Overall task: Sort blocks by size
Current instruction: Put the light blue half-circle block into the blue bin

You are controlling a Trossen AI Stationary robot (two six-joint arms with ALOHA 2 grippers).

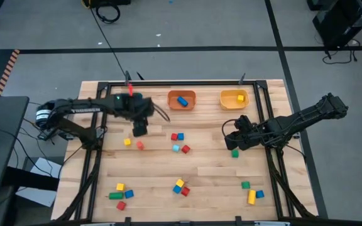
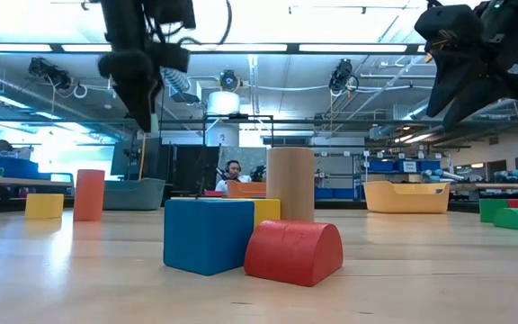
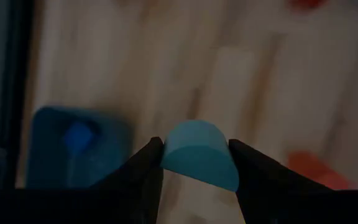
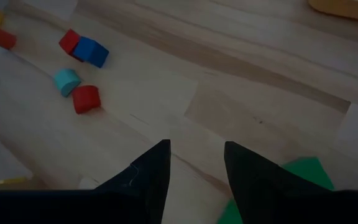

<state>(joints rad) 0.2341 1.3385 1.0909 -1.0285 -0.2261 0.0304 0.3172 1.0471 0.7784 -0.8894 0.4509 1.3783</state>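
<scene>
In the high view the left gripper [image 1: 139,130] hangs over the upper left part of the wooden bench [image 1: 212,169], just above a yellow block [image 1: 127,142] and a red block [image 1: 140,145]. Its wrist view shows the jaws closed on a light blue half-round block [image 3: 199,154], with a teal bin [image 3: 79,155] lying blurred beneath. The right gripper [image 1: 233,137] hovers right of centre, its jaws narrowly parted and holding nothing; a green block [image 1: 235,152] lies just below it in the frame. Along the top edge of the bench stand an orange bin [image 1: 181,100] holding a blue bar [image 1: 182,100] and a yellow bin [image 1: 234,99] holding a small yellow cube [image 1: 240,98]. The remaining blocks lie in loose groups: a red and blue pair [image 1: 178,136] with a light blue and red pair [image 1: 181,148] at centre, a yellow, green, blue and red cluster [image 1: 120,193] at lower left, a small cluster [image 1: 180,187] at bottom centre, and a green, yellow and blue group [image 1: 252,193] at lower right. In the low view a blue cube [image 2: 207,234] and a red half-round [image 2: 294,252] sit nearest the camera, a tan cylinder [image 2: 290,184] behind them.
</scene>
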